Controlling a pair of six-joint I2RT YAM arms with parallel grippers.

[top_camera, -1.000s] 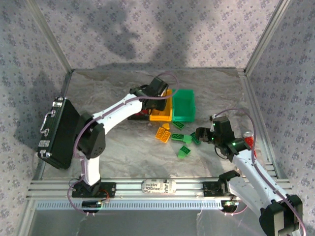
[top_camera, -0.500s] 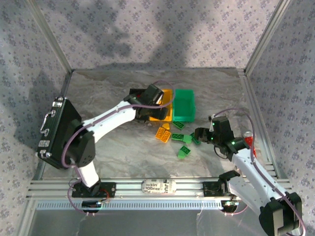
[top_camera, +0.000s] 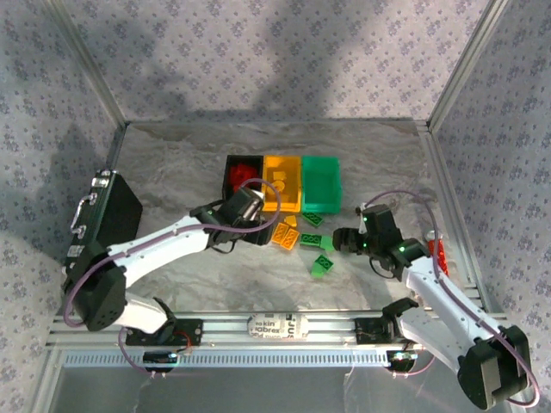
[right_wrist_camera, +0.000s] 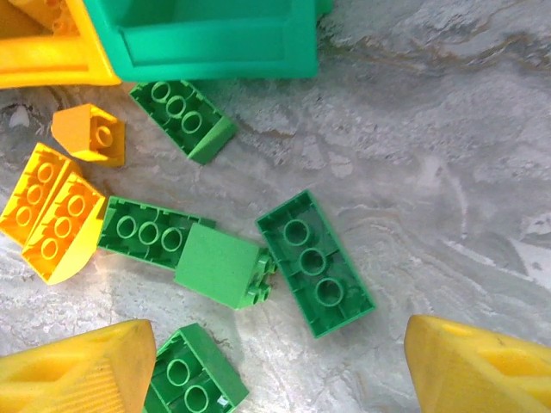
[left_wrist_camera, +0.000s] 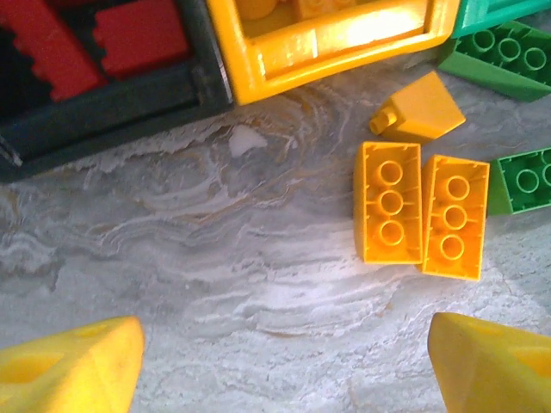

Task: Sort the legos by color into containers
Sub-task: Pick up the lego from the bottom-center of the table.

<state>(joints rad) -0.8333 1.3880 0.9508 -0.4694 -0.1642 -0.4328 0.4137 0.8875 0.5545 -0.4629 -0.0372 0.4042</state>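
Three containers stand in a row: black [top_camera: 244, 172] with red legos [left_wrist_camera: 138, 34] inside, yellow-orange [top_camera: 281, 182] and green [top_camera: 320, 182]. Loose legos lie in front of them. Two yellow bricks [left_wrist_camera: 388, 202] sit side by side near a small yellow slope [left_wrist_camera: 422, 109]. Several green bricks [right_wrist_camera: 315, 262] are scattered further right. My left gripper [left_wrist_camera: 284, 361] is open over bare table, just short of the yellow pair. My right gripper [right_wrist_camera: 280, 370] is open above the green bricks, and one of them [right_wrist_camera: 191, 379] lies by its left finger [right_wrist_camera: 73, 370].
A large black case [top_camera: 103, 228] stands at the table's left edge. A red strip [top_camera: 439, 254] lies by the right frame rail, beside the right arm. Metal frame posts bound the table on both sides.
The left arm has drawn back from over the containers to the table in front of them, and its jaws have opened. The right gripper has edged left over the green bricks.
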